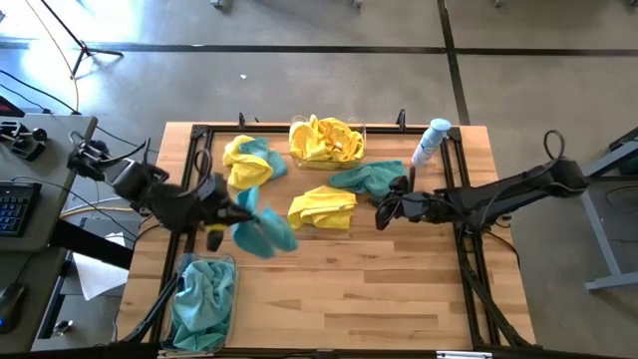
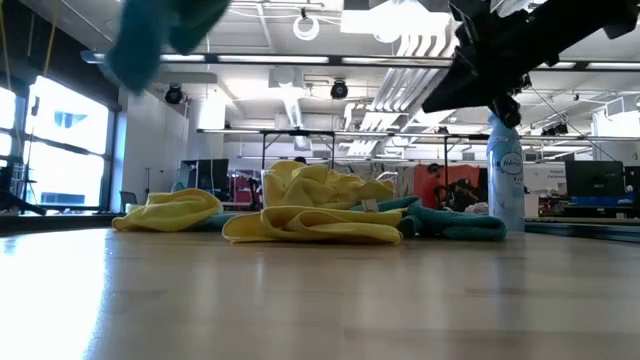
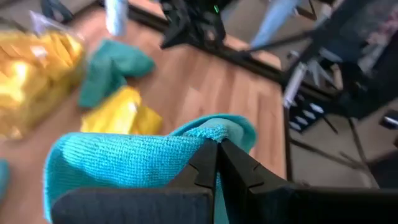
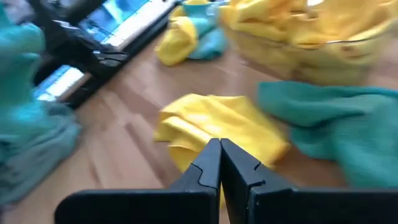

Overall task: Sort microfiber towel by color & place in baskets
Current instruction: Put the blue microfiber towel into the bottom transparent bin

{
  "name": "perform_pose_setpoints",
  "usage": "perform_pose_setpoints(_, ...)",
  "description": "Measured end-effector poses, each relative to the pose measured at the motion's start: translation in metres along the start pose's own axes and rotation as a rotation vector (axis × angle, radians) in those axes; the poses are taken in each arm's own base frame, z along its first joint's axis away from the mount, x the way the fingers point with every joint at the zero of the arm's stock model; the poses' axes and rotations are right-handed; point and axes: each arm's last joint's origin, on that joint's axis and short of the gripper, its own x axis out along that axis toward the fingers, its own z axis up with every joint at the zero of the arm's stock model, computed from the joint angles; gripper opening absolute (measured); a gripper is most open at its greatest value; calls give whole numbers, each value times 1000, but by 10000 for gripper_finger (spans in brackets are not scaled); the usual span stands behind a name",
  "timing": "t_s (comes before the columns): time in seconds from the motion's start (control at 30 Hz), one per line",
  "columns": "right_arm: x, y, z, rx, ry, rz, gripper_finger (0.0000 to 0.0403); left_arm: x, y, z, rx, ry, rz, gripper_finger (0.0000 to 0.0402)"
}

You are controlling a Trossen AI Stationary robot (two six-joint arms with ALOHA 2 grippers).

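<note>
A teal-blue microfiber towel (image 1: 265, 232) hangs above the table's left part, with my left gripper (image 1: 242, 212) shut on it; in the low view it shows high up (image 2: 158, 35). My right gripper (image 1: 382, 214) is shut on nothing and hovers just right of a yellow towel (image 1: 322, 207) that lies on the wood. Another teal towel (image 1: 369, 179) lies behind that one, and a yellow and teal pair (image 1: 249, 163) lies farther left. The far basket (image 1: 361, 130) holds yellow towels. The near-left basket (image 1: 181, 267) holds teal ones. My left gripper pinches the teal towel between its two shut fingers at a bunched fold near its upper edge (image 3: 208, 132). The fingers come from the table's left, slanting down. The cloth drapes slack around and below the fingers, lifted clear of the table.
A white and blue spray bottle (image 1: 431, 143) stands at the far right of the table, behind my right arm. A black frame (image 1: 469, 249) runs along the table's edges. Bare wood (image 1: 379, 289) lies across the near right half.
</note>
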Motion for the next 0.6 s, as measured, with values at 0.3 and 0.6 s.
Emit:
perform_pose_setpoints(0.3,24,63,-16,-75,42,49,0,-22,-18,-39,-80,228,-58,0)
perform_pose_setpoints(0.6,57,126,-21,-173,116,4,0,-58,-53,-52,-160,518,-135,0)
